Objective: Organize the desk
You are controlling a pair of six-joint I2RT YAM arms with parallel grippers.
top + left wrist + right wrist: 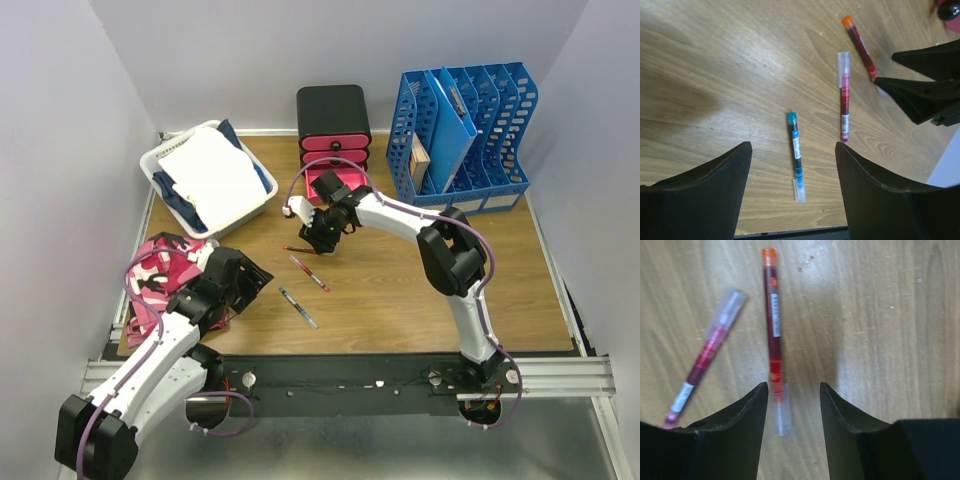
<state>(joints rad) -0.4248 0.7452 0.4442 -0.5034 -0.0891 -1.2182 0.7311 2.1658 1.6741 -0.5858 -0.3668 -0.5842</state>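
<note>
Close the parted, empty right claw (793, 390) on the orange pen (774, 340) lying between its tips on the desk (890, 340) below. Centre the left claw (793, 147), also parted and empty, over the blue pen (796, 157) beneath, clear of the red pen (844, 95) ahead.

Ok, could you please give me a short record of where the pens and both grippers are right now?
pens on desk: three, loose: blue pen, dark red pen, orange-tipped pen
left gripper: open, jaws either side of blue pen, not touching it
right gripper: open, jaws either side of orange-tipped pen's clear end
rear of desk: white basket, drawer unit, blue file rack
</note>
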